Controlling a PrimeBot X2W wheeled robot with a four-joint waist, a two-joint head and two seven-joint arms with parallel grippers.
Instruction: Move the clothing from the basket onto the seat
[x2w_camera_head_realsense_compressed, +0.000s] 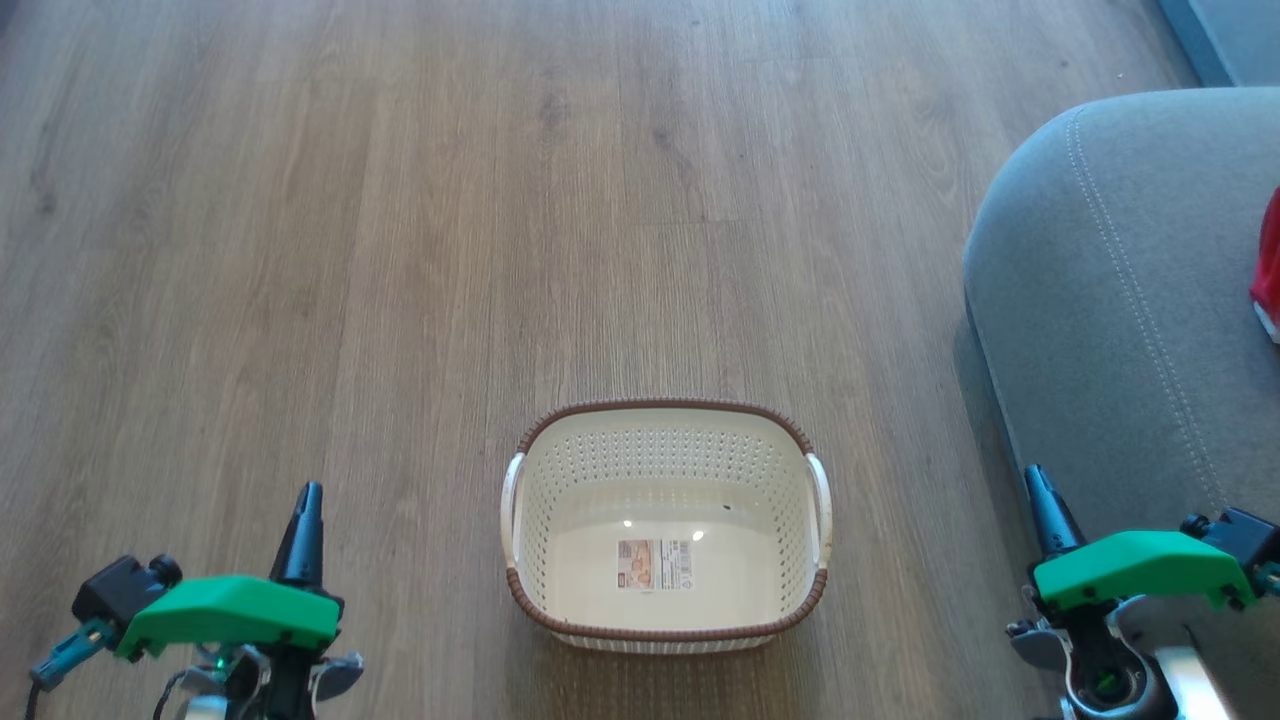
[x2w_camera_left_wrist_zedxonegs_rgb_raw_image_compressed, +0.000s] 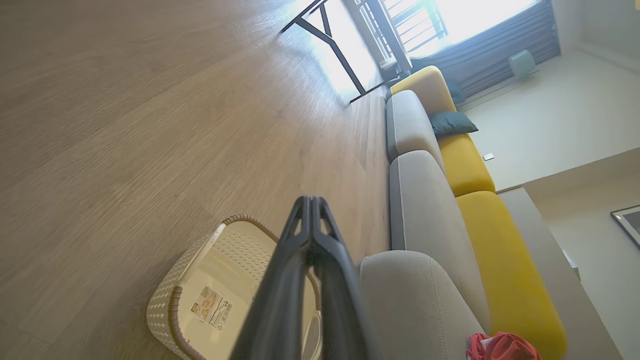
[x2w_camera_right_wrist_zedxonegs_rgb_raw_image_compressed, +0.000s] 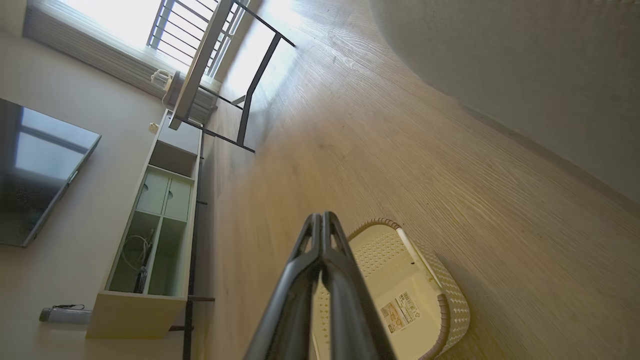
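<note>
Bright red soft clothing (x2w_camera_head_realsense_compressed: 1268, 265) lies on the large grey fabric seat (x2w_camera_head_realsense_compressed: 1100, 300) at the right edge of the head view. It is well apart from the small cream perforated plastic basket (x2w_camera_head_realsense_compressed: 665, 450) with its brown woven-look rim. The basket stands on the pale wood-plank floor (x2w_camera_head_realsense_compressed: 400, 250) and holds only a sticker label (x2w_camera_head_realsense_compressed: 655, 563) on its bottom. The left gripper (x2w_camera_head_realsense_compressed: 310, 490) sits at lower left. The right gripper (x2w_camera_head_realsense_compressed: 1033, 473) sits at lower right, just beside the seat's front. Each has its dark fingers pressed together with nothing between them.

From the left wrist, the joined fingers rise in front of the basket. The red clothing lies crumpled on the seat at bottom right, next to yellow back cushions (x2w_camera_left_wrist_zedxonegs_rgb_raw_image_compressed: 467, 165).

From the right wrist, the fingers meet at their tips in front of the basket, and the grey seat shows at top right.
</note>
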